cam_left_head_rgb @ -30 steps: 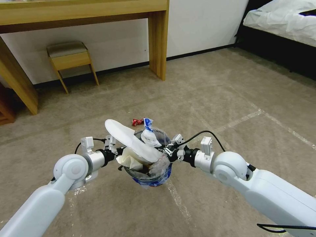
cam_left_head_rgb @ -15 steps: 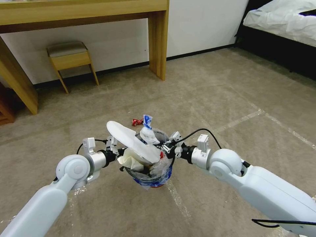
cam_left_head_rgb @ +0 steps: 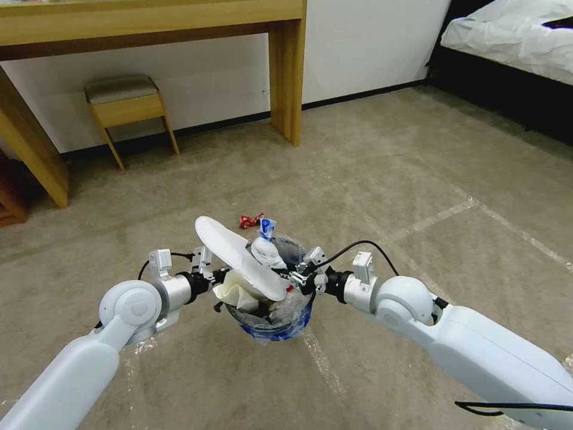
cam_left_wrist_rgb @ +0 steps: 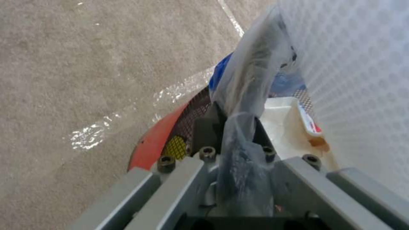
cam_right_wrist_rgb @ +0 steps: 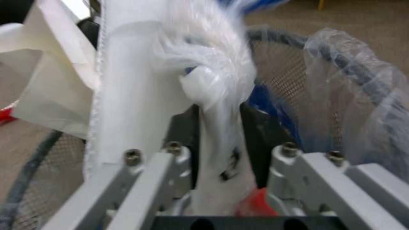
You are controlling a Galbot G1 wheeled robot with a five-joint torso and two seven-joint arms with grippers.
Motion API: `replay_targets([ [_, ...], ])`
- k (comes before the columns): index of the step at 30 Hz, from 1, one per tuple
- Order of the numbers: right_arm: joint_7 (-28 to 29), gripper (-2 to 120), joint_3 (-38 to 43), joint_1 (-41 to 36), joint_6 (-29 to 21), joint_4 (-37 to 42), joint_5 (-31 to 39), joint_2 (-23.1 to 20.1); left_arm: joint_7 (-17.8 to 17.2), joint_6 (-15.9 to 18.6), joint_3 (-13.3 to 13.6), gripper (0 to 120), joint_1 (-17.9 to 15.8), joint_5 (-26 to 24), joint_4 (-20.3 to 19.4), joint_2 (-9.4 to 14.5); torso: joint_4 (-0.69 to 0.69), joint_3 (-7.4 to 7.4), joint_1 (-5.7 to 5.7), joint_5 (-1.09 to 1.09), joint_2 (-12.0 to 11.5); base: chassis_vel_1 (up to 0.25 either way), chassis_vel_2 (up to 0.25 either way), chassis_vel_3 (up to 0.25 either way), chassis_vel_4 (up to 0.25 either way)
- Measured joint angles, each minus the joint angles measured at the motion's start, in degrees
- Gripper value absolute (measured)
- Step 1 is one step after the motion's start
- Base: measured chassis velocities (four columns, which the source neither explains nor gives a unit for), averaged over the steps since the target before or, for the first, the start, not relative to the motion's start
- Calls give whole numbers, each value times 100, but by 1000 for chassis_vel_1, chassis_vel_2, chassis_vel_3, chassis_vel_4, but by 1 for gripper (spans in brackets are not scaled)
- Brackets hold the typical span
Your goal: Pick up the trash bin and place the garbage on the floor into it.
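Note:
The trash bin (cam_left_head_rgb: 280, 325), lined with a clear-and-blue bag, sits low between my arms and is packed with garbage. My left gripper (cam_left_head_rgb: 219, 278) is shut on its rim and liner; the left wrist view shows the gripper (cam_left_wrist_rgb: 235, 134) clamping bag and mesh wall above the red base (cam_left_wrist_rgb: 149, 145). A flat white slipper sole (cam_left_head_rgb: 239, 255) leans out of the bin over crumpled tissue (cam_left_head_rgb: 236, 294). My right gripper (cam_left_head_rgb: 293, 278) is opening around a crumpled white-and-blue piece of garbage (cam_left_head_rgb: 266, 243) over the bin's mouth, and this piece (cam_right_wrist_rgb: 215, 92) rises from the gripper (cam_right_wrist_rgb: 219, 137). A red wrapper (cam_left_head_rgb: 250, 220) lies on the carpet just beyond.
A wooden desk leg (cam_left_head_rgb: 287, 77) and a small stool (cam_left_head_rgb: 126, 107) stand by the far wall. A bed (cam_left_head_rgb: 513, 36) fills the far right corner. Tape lines (cam_left_head_rgb: 430, 221) cross the open carpet to the right.
My right arm has edged left and slightly down, bringing the white-and-blue piece closer over the bin's middle. The left gripper and bin have barely moved.

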Motion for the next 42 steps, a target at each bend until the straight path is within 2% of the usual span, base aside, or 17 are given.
replay_targets([
  [1,-1,37,8,0,0,23,12,-7,0,-2,0,1,0,2,11,-3,0,0,0,0,0,0,0,0,0],
  [2,-1,37,8,0,0,23,12,-7,0,-2,0,1,0,2,11,-3,0,0,0,0,0,0,0,0,0],
  [5,-9,54,48,17,0,68,46,-24,0,-6,1,1,-6,11,32,-20,0,0,0,0,0,0,0,0,0],
  [9,-17,60,90,23,-1,94,66,-34,1,-7,1,1,-5,19,39,-20,0,0,0,0,0,0,0,0,0],
  [11,-20,76,163,22,-7,154,112,-84,14,-13,0,1,2,47,63,-5,0,0,0,0,0,0,0,0,0],
  [15,-26,84,216,3,-15,214,141,-124,38,-16,-5,1,10,84,94,-7,0,0,0,0,0,0,0,0,0],
  [17,-28,95,279,-41,-26,299,176,-178,49,-19,-12,1,14,124,149,-28,0,0,0,0,0,0,0,0,0],
  [19,-32,98,312,-61,-27,335,184,-210,58,-20,-16,1,14,139,168,-29,0,0,0,0,0,0,0,0,0],
  [32,-24,100,964,-188,-74,695,449,-565,154,-48,-189,1,12,368,387,-50,1,0,0,0,0,0,0,0,0],
  [39,-27,100,2113,-1031,-37,830,425,-690,151,-109,-346,1,66,620,487,-28,0,0,0,0,0,0,0,0,0],
  [42,-29,100,2374,-1280,-33,846,381,-691,164,-114,-375,1,82,687,493,-12,0,0,0,1,0,0,0,0,0],
])
